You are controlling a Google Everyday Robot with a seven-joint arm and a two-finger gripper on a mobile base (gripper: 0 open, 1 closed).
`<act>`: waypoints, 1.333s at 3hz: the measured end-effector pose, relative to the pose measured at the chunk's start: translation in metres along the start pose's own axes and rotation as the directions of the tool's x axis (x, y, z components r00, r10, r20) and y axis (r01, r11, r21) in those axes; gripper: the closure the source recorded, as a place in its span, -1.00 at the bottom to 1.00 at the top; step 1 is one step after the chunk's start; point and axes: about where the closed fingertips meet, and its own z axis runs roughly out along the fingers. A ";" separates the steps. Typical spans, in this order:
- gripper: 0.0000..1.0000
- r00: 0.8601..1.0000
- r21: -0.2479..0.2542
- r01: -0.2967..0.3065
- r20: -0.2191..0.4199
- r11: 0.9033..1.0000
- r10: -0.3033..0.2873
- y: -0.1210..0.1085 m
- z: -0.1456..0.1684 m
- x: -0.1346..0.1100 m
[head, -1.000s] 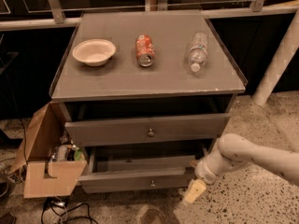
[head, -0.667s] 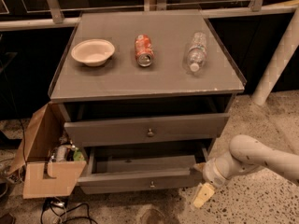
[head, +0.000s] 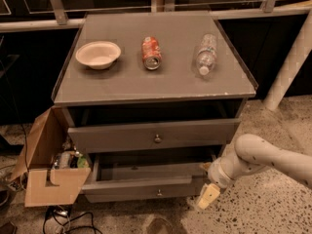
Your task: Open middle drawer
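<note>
Cabinet (head: 146, 89), seen from the front: the gripper (head: 208, 196) hangs tip-down, low at the cabinet's right front corner. It is parted. Just beside it, to its left in view, the middle drawer (head: 126, 190) stands pulled out. The drawer's long axis runs side to side, and its front and small round knob (head: 159, 193) face the camera. Above and left of the gripper sits the taller top drawer (head: 122, 136), also slightly out.

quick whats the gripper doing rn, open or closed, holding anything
Gripper: open; it hangs low beside the right front corner of the pulled-out middle drawer, away from its knob.
</note>
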 end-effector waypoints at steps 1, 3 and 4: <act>-1.00 1.000 0.000 0.000 0.000 1.000 0.000 0.000 0.000 0.000; -1.00 0.998 -0.001 0.027 -0.050 1.000 -0.027 -0.009 0.022 0.000; -1.00 0.997 0.004 0.045 -0.070 0.999 -0.044 -0.008 0.029 -0.001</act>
